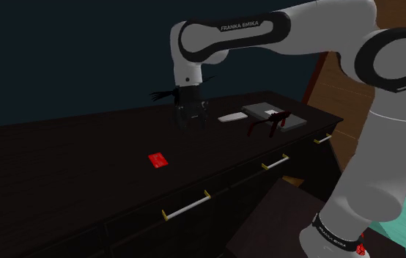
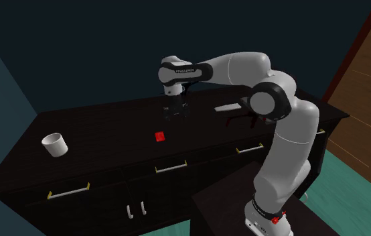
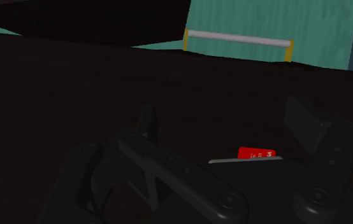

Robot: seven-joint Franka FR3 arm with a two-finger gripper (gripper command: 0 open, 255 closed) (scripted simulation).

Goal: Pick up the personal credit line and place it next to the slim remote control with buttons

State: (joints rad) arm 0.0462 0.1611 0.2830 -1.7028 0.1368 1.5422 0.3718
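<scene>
Red card (image 1: 157, 160) lies flat near the pincer (image 1: 189, 121) — jaws spread wide, empty, probably ready for the pick.

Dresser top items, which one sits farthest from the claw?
The white cup, alone toward the second exterior view's left; the red card and the slim remote lie nearer the claw.

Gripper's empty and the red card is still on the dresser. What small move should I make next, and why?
Probably shift the gripper toward the shoulder view's lower left until it is over the red card, before lowering. Its fingers stand apart with nothing between them, and the card lies flat on the dark dresser top, well apart from the gripper.
</scene>
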